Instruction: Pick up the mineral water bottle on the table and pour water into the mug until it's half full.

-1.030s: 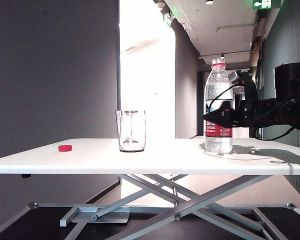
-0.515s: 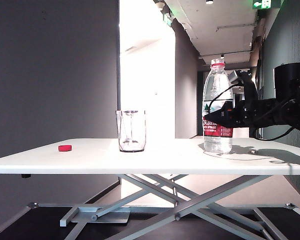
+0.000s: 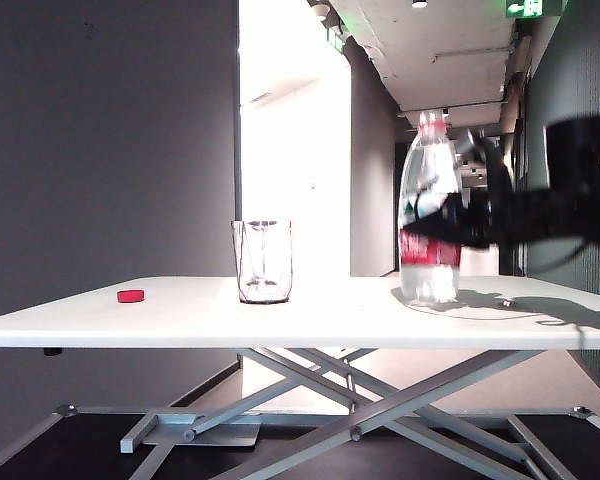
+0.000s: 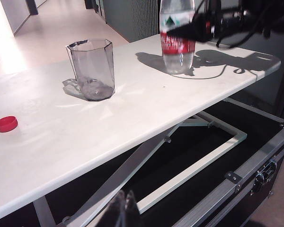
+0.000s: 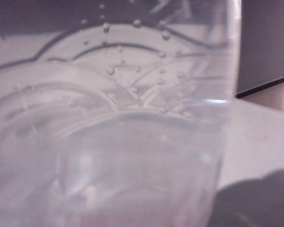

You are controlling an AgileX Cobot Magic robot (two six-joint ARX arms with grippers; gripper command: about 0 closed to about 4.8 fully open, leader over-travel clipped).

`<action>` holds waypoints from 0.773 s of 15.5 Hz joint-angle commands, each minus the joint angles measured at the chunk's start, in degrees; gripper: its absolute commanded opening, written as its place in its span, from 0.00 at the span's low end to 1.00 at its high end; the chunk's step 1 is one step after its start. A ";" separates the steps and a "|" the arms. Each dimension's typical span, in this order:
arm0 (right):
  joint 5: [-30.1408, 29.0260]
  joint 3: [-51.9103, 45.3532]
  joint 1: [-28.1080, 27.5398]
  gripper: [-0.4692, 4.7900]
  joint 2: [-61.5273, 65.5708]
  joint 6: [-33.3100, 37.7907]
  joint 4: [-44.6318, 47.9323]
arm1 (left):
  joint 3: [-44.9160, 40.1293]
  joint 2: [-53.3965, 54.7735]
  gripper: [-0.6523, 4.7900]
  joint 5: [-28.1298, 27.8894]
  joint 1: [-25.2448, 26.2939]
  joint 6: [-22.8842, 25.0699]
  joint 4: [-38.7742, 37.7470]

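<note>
Reaching level, right gripper (image 3: pixel 432 222) seemingly clasps mineral water bottle (image 3: pixel 429 268).

An institutional corridor is stretching away behind the table (image 3: pixel 280 325): a green exit sign (image 3: pixel 533 8) is glowing at one o'clock, ceiling lights (image 3: pixel 418 4) are shining overhead, bare grey walls are flanking both sides.

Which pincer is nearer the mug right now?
Right. The right pincer grips the mineral water bottle beside the mug; the left pincer is held above table height.
</note>
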 commanded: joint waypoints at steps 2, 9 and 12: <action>0.04 1.05 1.86 0.40 -5.81 0.09 1.33 | 0.04 0.04 0.11 0.44 -0.07 -0.04 -0.31; 15.93 8.61 9.03 0.40 -7.87 -15.91 -24.90 | 0.04 0.04 0.11 0.44 -0.07 -0.72 -0.26; 27.26 11.21 13.70 0.40 -7.87 -25.70 -31.30 | 0.04 0.04 0.11 0.44 -0.07 -0.70 -0.26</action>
